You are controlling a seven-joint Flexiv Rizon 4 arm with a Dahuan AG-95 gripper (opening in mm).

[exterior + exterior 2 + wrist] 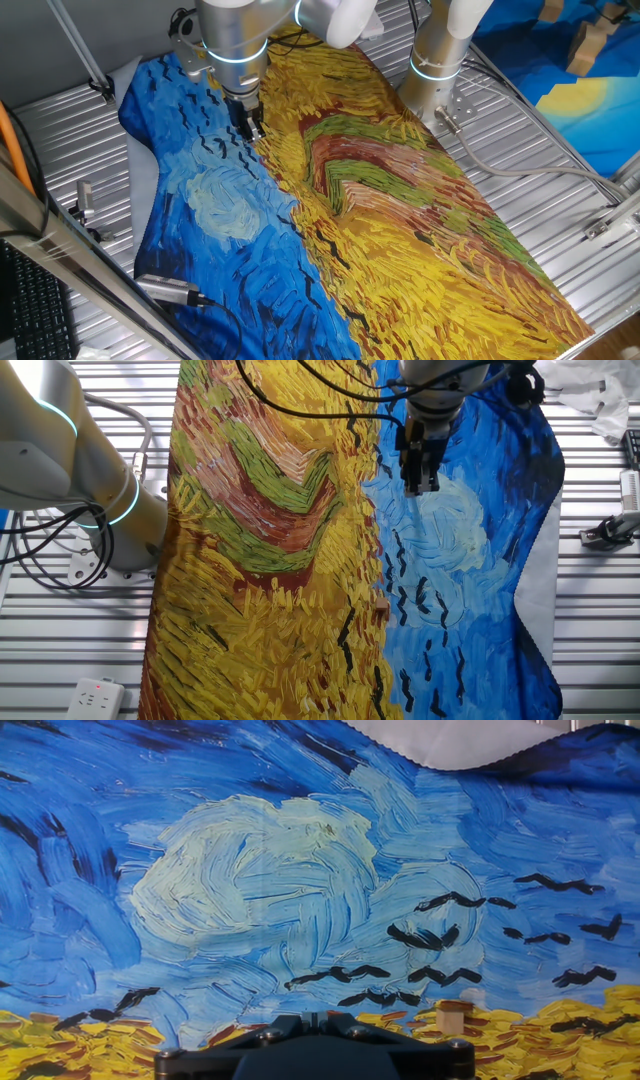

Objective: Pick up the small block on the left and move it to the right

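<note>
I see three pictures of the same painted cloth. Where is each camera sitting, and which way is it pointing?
One fixed view: high at one side of the table, looking down the painted cloth; arm and gripper show.
The other fixed view: overhead from the opposite side; arm base, gripper, small block.
Hand view: on the hand, looking down at the cloth; only the gripper's dark body shows, block nearby.
Shared: both fixed views show the gripper over the pale swirl.

Painted cloth [400,220] over ribbed metal table [520,160]; power strip [95,698] at the edge.
</note>
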